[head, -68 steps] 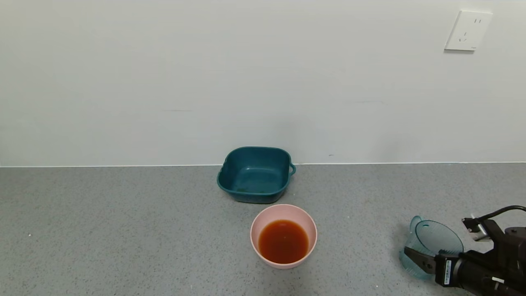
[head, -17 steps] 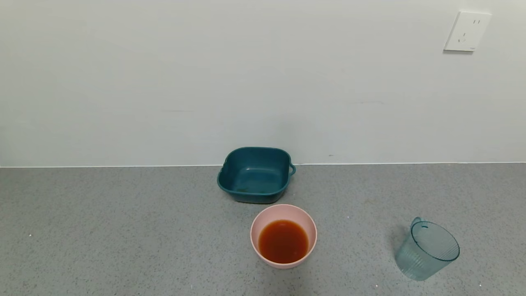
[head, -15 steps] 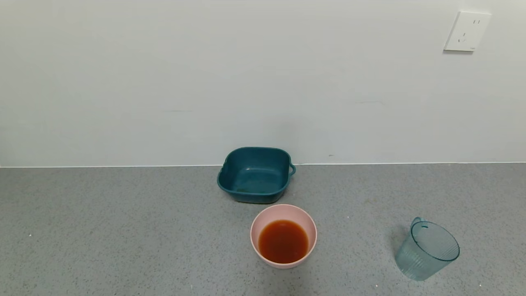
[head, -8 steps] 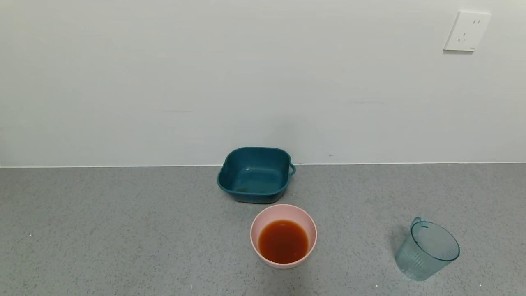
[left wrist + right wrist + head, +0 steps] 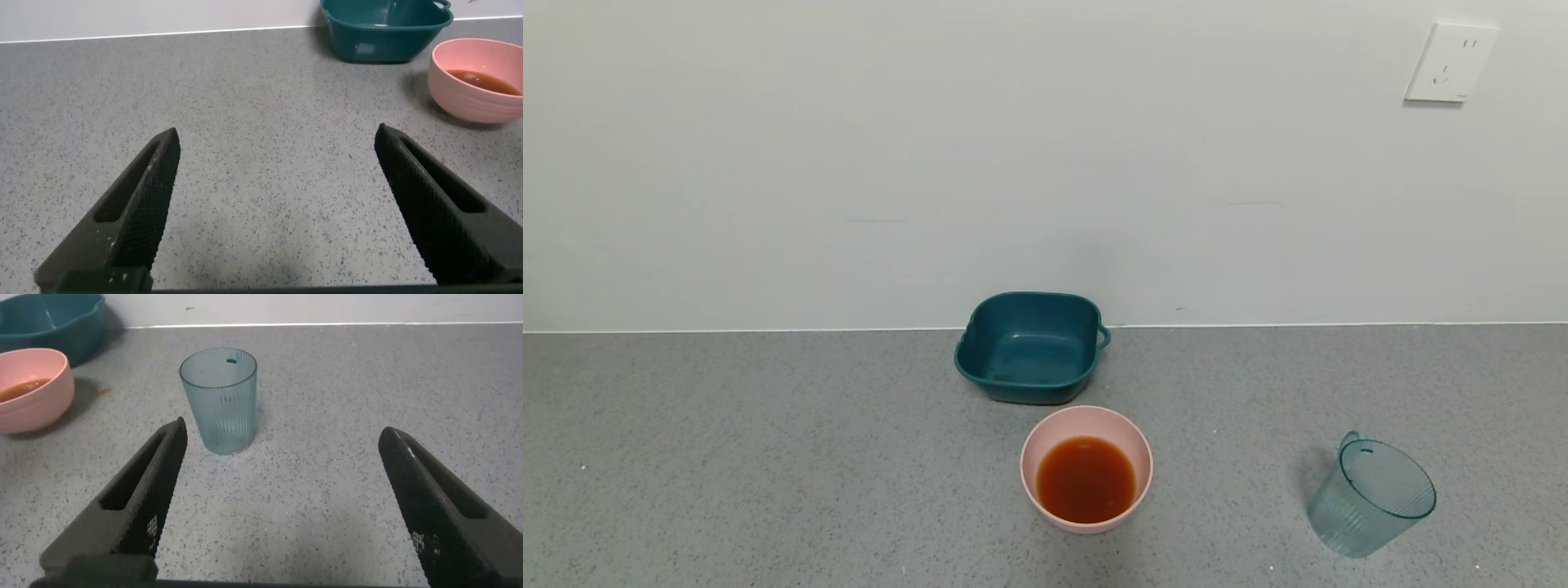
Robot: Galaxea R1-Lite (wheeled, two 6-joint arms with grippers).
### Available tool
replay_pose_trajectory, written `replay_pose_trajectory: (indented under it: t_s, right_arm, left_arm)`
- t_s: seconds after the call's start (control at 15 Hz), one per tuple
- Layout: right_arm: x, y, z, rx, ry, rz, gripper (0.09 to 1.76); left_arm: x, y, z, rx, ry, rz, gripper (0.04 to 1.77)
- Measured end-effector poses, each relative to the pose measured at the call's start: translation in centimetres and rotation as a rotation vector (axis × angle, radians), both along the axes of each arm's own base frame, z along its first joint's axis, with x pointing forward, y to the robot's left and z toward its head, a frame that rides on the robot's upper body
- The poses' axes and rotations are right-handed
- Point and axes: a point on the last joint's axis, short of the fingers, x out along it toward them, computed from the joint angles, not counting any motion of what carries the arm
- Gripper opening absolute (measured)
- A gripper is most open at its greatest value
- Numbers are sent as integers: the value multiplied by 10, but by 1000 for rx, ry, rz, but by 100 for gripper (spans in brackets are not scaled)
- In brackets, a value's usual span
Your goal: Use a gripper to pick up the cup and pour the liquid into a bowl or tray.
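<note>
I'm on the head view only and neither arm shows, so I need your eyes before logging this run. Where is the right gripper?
Observer: The right gripper is pulled back from the cup, jaws wide open, holding nothing.
Operator: Any liquid left in that cup?
Observer: From the right wrist view it looks empty; it stands upright on the counter.
Operator: And the left gripper?
Observer: The left gripper hangs open over bare counter, with the pink bowl and the teal tub well beyond it.
Operator: Any spill by the bowl?
Observer: A small orange spot sits on the counter beside it, seen from the right wrist.
</note>
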Motion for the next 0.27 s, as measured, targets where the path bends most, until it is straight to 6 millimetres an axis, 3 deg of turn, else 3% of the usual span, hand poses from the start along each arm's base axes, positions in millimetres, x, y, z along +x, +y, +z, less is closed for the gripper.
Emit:
replay_pose_trajectory:
  t_s: [0.27]
  right_arm:
    - [0,0,0,0,1,0,170]
  left_arm:
    - [0,0,0,0,0,0,172]
